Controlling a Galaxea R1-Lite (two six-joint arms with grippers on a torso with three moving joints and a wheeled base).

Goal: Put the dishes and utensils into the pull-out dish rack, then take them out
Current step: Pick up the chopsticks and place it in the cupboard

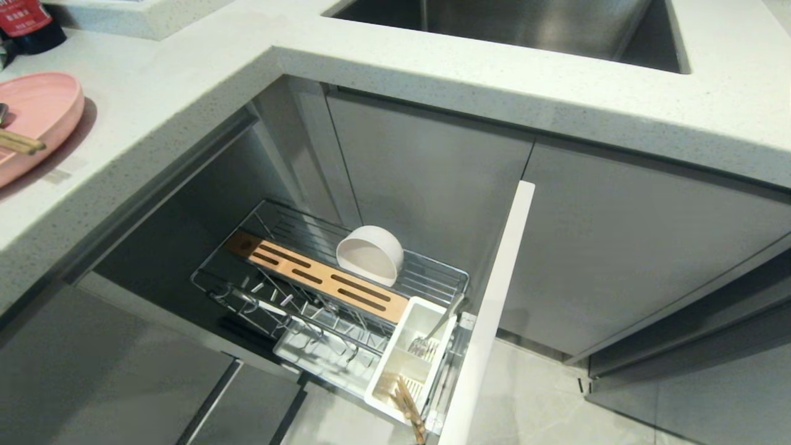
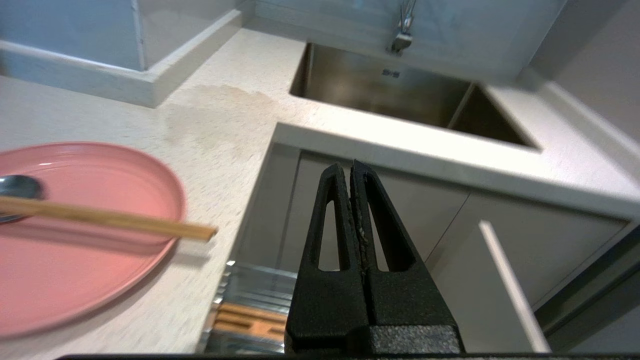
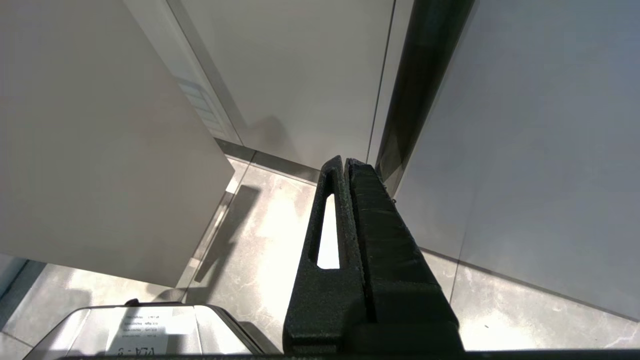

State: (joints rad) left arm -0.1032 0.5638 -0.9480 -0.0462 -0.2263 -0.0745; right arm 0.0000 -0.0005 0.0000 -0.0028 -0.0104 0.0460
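The pale-pink plate (image 1: 37,111) (image 2: 75,260) lies on the counter at the far left. Across it rest the wooden chopsticks (image 1: 21,143) (image 2: 110,220), and the silver spoon (image 2: 17,187) lies on it, its bowl end showing. The pull-out dish rack (image 1: 432,272) stands drawn out under the counter, and the white bowl (image 1: 371,254) leans on its side behind the wooden strip (image 1: 321,278). My left gripper (image 2: 350,167) is shut and empty, in the air over the rack's opening beside the plate. My right gripper (image 3: 344,162) is shut and empty, low over the floor.
The white caddy (image 1: 426,312) at the rack's front holds a metal fork (image 1: 429,340) and wooden sticks (image 1: 409,402). The rack's cabinet front (image 1: 494,309) juts out to the right. A steel sink (image 1: 513,25) is set in the counter behind. A dark bottle (image 1: 28,25) stands behind the plate.
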